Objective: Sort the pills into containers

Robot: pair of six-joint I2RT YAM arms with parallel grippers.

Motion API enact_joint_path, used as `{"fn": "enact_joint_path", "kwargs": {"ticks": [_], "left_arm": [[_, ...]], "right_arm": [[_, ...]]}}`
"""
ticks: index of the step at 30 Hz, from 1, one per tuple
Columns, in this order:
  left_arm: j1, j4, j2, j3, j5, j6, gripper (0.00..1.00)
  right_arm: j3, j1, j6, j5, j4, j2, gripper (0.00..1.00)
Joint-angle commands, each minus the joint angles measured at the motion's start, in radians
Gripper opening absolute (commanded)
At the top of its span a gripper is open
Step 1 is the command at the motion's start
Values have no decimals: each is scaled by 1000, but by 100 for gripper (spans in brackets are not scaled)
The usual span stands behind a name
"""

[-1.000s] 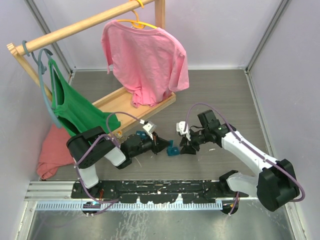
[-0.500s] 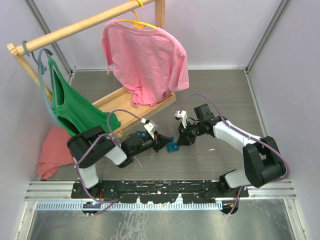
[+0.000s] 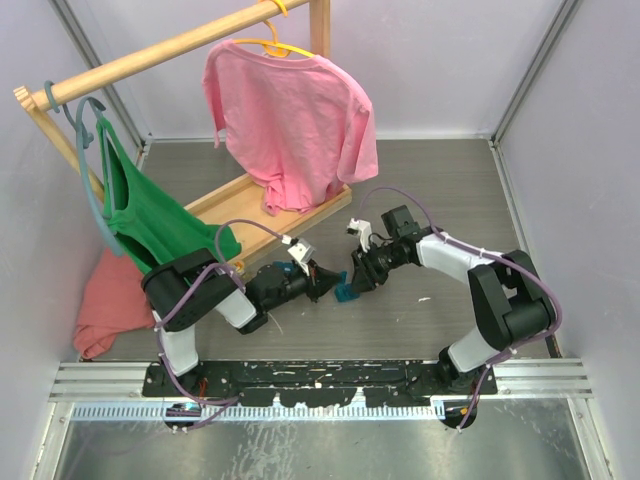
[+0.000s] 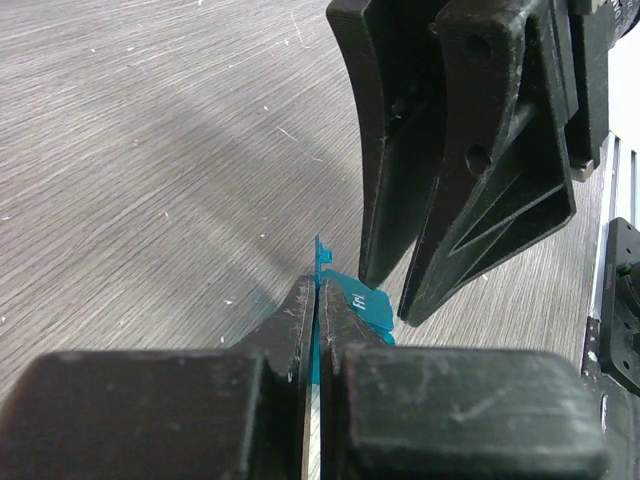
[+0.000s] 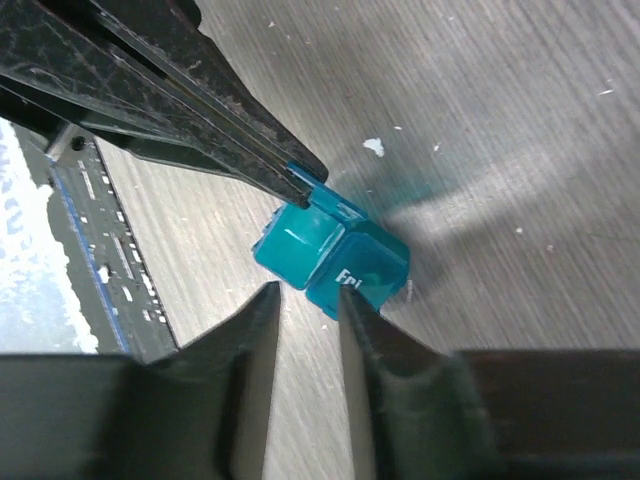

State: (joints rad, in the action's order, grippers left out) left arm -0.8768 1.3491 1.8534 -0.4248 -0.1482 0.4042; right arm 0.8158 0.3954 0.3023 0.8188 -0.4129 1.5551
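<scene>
One teal container point(image 5: 335, 255), left hand point(image 4: 317, 305) pinching it, right hand point(image 5: 305, 300) near

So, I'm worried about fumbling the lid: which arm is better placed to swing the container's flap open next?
Probably left: the left gripper is shut on the thin upright flap of the container, while the right gripper is partly open by its near corner, not clamping it.
</scene>
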Motion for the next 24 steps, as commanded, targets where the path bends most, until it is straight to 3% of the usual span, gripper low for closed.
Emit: {"fn": "enact_joint_path", "kwargs": {"ticks": [1, 3, 12, 24], "left_arm": [[5, 82, 0, -17, 25, 4, 0], [5, 82, 0, -14, 27, 4, 0], [4, 82, 6, -17, 21, 9, 0], [5, 82, 17, -22, 26, 37, 1]], "right_arm": [[36, 3, -15, -71, 43, -59, 45], [33, 3, -18, -95, 49, -77, 50], [34, 2, -44, -129, 43, 4, 54], [41, 2, -54, -89, 36, 61, 49]]}}
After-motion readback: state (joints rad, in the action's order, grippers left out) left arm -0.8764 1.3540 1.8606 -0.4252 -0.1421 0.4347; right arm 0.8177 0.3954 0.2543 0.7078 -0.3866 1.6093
